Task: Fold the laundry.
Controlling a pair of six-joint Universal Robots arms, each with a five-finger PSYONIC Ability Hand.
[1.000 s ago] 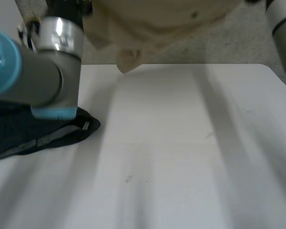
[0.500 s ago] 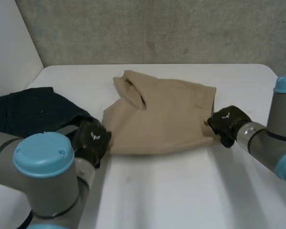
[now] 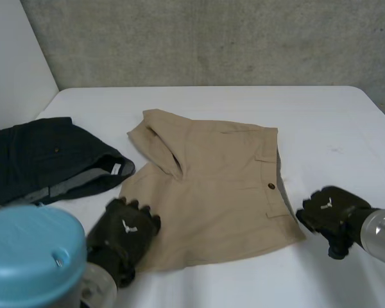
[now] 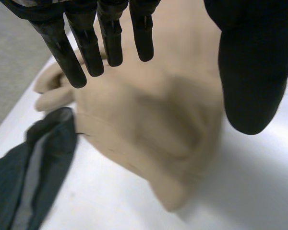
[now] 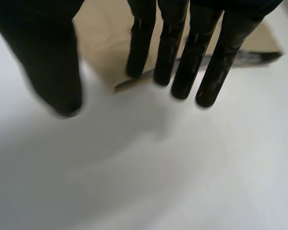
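White table bears tan shorts (mostly flat) beside dark garment

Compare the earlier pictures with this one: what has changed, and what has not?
The tan shorts, held up a second ago, then set down, now lie spread flatter and nearer the robot. The left hand and right hand, which held their sides, have drawn back and opened. The dark garment stayed at the left of the table.

Tan shorts lie flat mid-table, buttoned waistband towards the right edge, one leg's hem turned over at the far left. A dark garment lies bunched at the left edge.
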